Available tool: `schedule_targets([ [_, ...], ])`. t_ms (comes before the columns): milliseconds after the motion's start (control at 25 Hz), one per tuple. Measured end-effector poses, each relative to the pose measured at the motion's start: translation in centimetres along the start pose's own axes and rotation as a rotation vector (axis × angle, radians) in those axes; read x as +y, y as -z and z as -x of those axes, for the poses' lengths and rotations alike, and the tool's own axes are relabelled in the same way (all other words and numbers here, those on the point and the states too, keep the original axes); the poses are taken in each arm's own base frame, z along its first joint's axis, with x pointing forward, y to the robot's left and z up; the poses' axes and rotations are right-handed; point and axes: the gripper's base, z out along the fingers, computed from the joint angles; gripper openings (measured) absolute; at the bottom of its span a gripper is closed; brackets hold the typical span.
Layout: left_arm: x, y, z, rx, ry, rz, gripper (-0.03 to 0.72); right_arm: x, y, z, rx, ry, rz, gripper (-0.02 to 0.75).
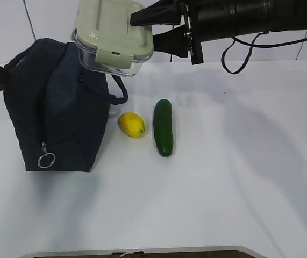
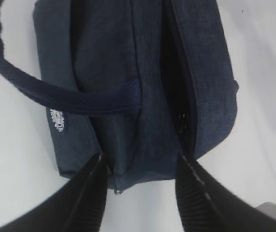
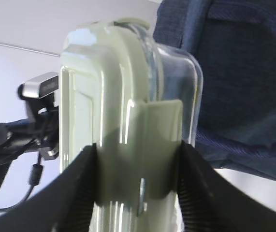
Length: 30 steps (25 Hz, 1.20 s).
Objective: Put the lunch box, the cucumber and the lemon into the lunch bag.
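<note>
While the right gripper [image 3: 138, 164] clamps the box [image 1: 113, 36] by one end, jaws pressed against lid and clear base, the box hangs in the air over the bag's [image 1: 56, 102] right top edge. Bag stands on the table [image 1: 239, 177], left side, zip slot gaping, ring pull [image 1: 46, 160] at the near end. Left gripper [image 2: 140, 169] sits at the bag's end, jaws parted, fabric between them; grip cannot be told. Lemon [image 1: 131, 124] and cucumber [image 1: 163, 127] lie beside the bag, just apart from each other.

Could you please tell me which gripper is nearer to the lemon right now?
The right one. The right gripper holds the lunch box above the bag; the left gripper is at the bag, opposite the lemon.
</note>
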Motion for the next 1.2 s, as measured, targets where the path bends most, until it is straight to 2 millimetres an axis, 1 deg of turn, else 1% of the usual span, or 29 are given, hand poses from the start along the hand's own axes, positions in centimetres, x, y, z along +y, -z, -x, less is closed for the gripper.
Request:
schedule_targets([
  [200, 0.9, -2.1, 0.3, 0.026, 0.004, -0.057, 0.337, 0.1, -0.1, 0.0, -0.006, 0.003, 0.010, 0.369],
  [360, 1.5, -3.2, 0.7, 0.043, 0.009, -0.070, 0.336, 0.3, -0.1, 0.1, -0.018, -0.003, 0.026, 0.369],
  [440, 1.8, -3.6, 0.9, 0.049, 0.013, -0.072, 0.317, 0.3, -0.1, 0.1, -0.019, -0.002, 0.028, 0.369],
  [520, 2.0, -4.1, 1.1, 0.059, 0.014, -0.076, 0.258, 0.3, -0.1, 0.1, -0.019, -0.002, 0.028, 0.369],
  [600, 2.1, -4.3, 1.2, 0.062, -0.002, -0.080, 0.168, 0.3, -0.1, 0.1, -0.020, -0.003, 0.029, 0.369],
  [680, 2.1, -4.3, 1.2, 0.061, -0.017, -0.083, 0.056, 0.3, -0.2, 0.1, -0.019, -0.003, 0.030, 0.369],
  [760, 2.1, -4.3, 1.3, 0.056, -0.044, -0.088, 0.005, 0.6, -0.5, 0.0, -0.021, -0.007, 0.042, 0.369],
  [1040, 1.1, -3.8, 1.4, 0.024, -0.104, -0.164, -0.008, 1.7, -2.9, -1.0, 0.007, 0.010, 0.082, 0.369],
  [1200, 0.1, -2.7, 1.6, -0.020, -0.143, -0.192, -0.008, 1.7, -3.4, -1.0, -0.016, 0.044, 0.054, 0.369],
])
